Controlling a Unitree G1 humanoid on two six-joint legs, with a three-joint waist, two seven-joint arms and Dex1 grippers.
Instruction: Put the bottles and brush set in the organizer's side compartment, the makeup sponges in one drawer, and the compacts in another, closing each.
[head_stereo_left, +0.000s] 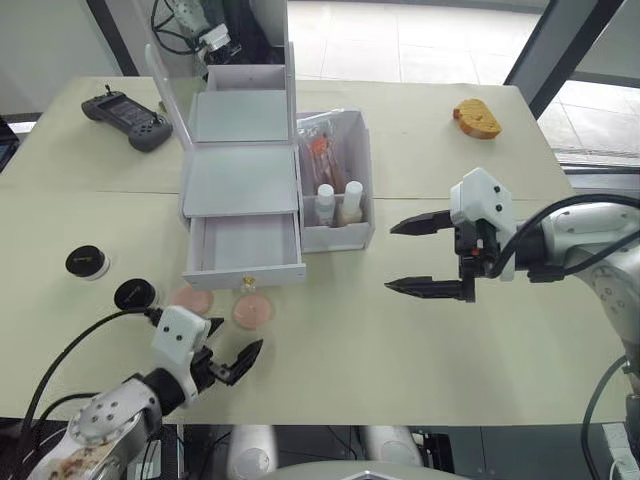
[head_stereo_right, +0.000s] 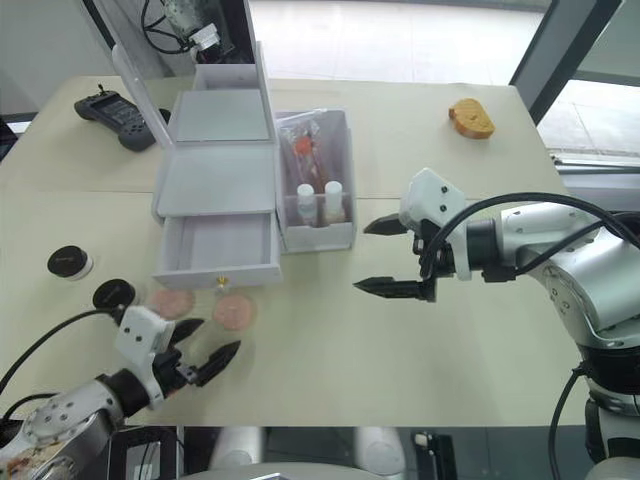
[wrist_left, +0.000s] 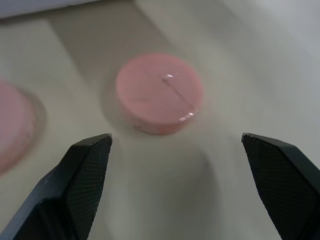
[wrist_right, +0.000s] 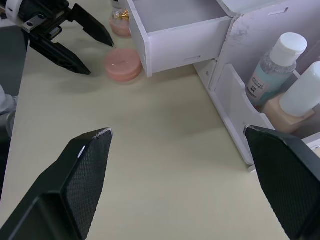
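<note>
Nearest the head camera, the left gripper is held low over the table with its fingers spread and nothing between them, aimed toward one to two o'clock at a pink sponge. That sponge lies flat just in front of the pulled-out drawer of the organizer; a second sponge sits beside it at nine o'clock, also in front of the drawer.

A thin disc lying flat is judged likely to be pushed forward under the drawer, or skidded sideways into its neighbour, if the fingers are closed too high or off-centre. The gold knob could also be struck on the lift.

The right gripper is held out level at three o'clock of the organizer, its fingers wide apart and empty, well clear of everything.

The bottles and brush set already stand in the side compartment. The compacts lie at nine o'clock of the drawer, apart from the sponges.
</note>
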